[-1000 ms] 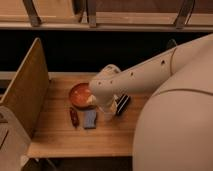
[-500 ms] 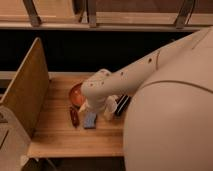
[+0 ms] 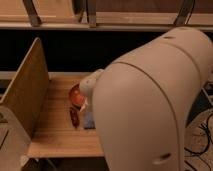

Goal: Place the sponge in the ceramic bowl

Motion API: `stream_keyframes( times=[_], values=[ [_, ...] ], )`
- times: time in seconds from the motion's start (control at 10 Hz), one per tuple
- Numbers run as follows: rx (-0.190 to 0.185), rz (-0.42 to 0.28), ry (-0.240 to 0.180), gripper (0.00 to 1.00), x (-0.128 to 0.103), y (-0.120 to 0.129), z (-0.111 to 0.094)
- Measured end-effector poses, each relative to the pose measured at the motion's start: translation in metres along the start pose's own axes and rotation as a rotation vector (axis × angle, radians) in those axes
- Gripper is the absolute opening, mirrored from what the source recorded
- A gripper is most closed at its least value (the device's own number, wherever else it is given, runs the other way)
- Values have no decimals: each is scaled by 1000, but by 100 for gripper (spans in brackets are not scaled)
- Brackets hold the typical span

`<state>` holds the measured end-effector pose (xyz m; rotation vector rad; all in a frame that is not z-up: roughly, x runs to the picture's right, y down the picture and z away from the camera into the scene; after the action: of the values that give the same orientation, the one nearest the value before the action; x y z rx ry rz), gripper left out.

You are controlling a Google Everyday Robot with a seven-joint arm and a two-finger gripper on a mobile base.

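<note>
The orange-brown ceramic bowl point(image 3: 75, 93) sits on the wooden table, its right part covered by my arm. The blue-grey sponge point(image 3: 89, 120) lies flat on the table just in front of the bowl, and only its left strip shows past the arm. My gripper point(image 3: 86, 104) hangs at the end of the pale wrist, low between the bowl's near rim and the sponge. It is mostly hidden by my arm. It stands open, and the sponge is not held.
A slim dark red stick point(image 3: 74, 117) lies left of the sponge. A tall wooden side panel point(image 3: 25, 95) walls the table's left end. My bulky arm point(image 3: 150, 100) blocks the whole right half of the table. The table's front edge point(image 3: 60, 150) is close.
My arm has swung closer to the camera and now covers much more of the view, hiding the table's right side. The wrist has dropped towards the sponge, which has stayed in place.
</note>
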<state>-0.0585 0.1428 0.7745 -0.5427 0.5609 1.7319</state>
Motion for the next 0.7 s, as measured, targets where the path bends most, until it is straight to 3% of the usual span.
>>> stream_keyframes(
  times=[0.7],
  values=[
    [19, -13, 41, 80, 5, -1, 16]
  ],
)
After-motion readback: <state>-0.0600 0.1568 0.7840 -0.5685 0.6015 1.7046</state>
